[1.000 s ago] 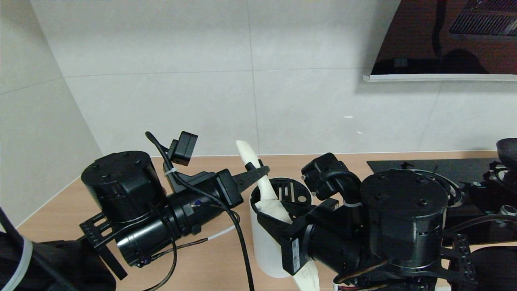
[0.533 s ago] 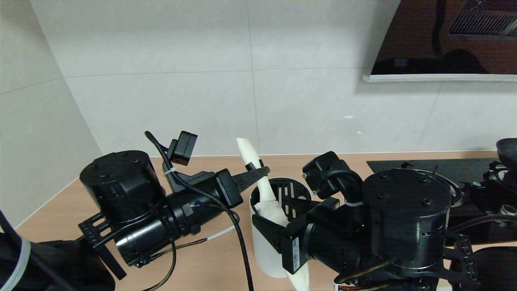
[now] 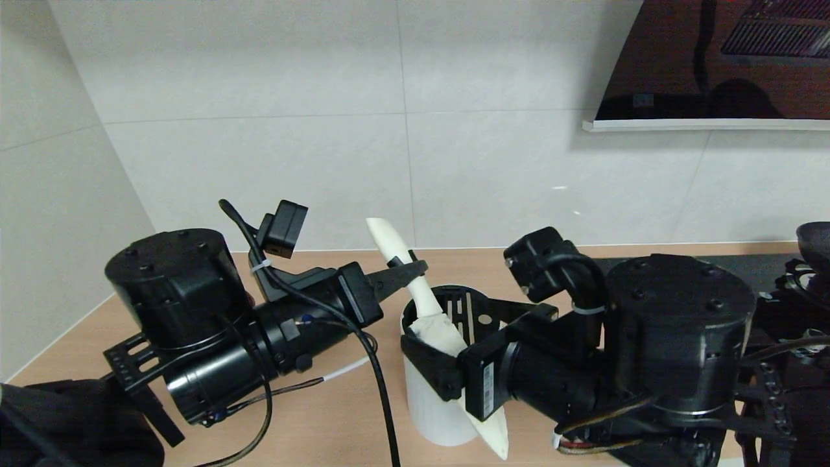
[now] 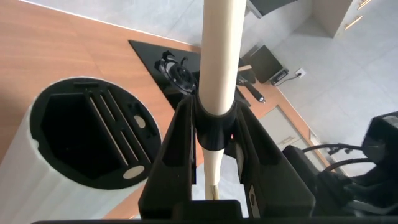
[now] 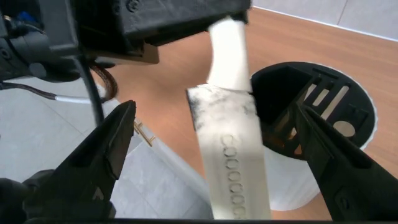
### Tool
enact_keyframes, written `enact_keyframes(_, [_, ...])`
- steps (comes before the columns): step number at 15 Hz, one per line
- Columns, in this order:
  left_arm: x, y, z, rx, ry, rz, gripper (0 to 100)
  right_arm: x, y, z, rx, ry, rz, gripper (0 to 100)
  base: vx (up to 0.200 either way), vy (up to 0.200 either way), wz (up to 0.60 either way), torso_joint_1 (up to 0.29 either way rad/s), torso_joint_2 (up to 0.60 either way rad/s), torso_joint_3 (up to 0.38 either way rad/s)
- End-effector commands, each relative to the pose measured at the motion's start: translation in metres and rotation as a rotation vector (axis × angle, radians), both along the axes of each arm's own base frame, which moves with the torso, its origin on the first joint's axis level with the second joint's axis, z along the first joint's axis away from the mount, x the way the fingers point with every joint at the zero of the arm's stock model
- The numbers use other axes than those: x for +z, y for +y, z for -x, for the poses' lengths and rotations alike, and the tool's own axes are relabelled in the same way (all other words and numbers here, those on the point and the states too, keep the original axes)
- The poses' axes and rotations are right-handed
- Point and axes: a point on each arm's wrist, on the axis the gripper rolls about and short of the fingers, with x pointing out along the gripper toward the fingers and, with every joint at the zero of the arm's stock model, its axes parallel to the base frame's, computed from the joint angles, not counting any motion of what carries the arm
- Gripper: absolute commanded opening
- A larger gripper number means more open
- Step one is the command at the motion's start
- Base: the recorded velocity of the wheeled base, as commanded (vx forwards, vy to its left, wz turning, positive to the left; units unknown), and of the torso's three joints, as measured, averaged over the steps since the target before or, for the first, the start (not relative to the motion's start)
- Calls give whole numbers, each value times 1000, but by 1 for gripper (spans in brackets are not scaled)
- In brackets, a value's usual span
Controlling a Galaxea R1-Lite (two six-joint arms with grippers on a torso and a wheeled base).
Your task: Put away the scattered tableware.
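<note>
Head view. Item: white knife (image 3: 388, 241), tilted, handle pinched by the left end effector (image 3: 405, 269). Blade slants across the near side of the utensil holder (image 3: 431, 415) on the desk (image 3: 324, 428). Right end effector (image 5: 214, 115): spread, flanking the blade. Step, likely: stowing the knife. Next: raise tip over a slot, then lower.

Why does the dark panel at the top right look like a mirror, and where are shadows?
Head view: the glossy dark panel reflects a dim silhouette, and throws a soft shadow on the wall tiles beneath. Left wrist view: the white knife is evenly lit, no glare.
</note>
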Motion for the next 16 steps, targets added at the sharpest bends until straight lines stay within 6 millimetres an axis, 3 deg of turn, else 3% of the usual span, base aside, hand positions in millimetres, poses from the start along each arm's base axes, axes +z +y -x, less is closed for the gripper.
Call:
enact_keyframes(1, [25, 5, 6, 25, -54, 38, 0, 11, -13, -6, -40, -21, -31, 100, 0, 0, 0, 0, 0, 0])
enact_keyframes(3, [54, 13, 14, 68, -64, 33, 0, 25, -35, -26, -127, -43, -75, 100, 0, 0, 0, 0, 0, 0])
enact_keyframes(5, [73, 19, 19, 112, -76, 3, 0, 26, -44, -41, -174, -12, -111, 100, 0, 0, 0, 0, 0, 0])
enact_keyframes(7, [100, 13, 18, 247, -82, -56, 0, 22, -56, -52, -219, 3, -113, 100, 0, 0, 0, 0, 0, 0])
enact_keyframes(10, [124, 6, 20, 352, -67, -152, 0, 18, -69, -58, -264, 10, -103, 100, 0, 0, 0, 0, 0, 0])
enact_keyframes(13, [123, 4, 15, 480, -129, -306, 0, 18, -70, -57, -262, 10, -101, 100, 0, 0, 0, 0, 0, 0])
enact_keyframes(16, [109, -22, 21, 573, -159, -398, 0, 14, -69, -58, -257, 19, -92, 100, 0, 0, 0, 0, 0, 0])
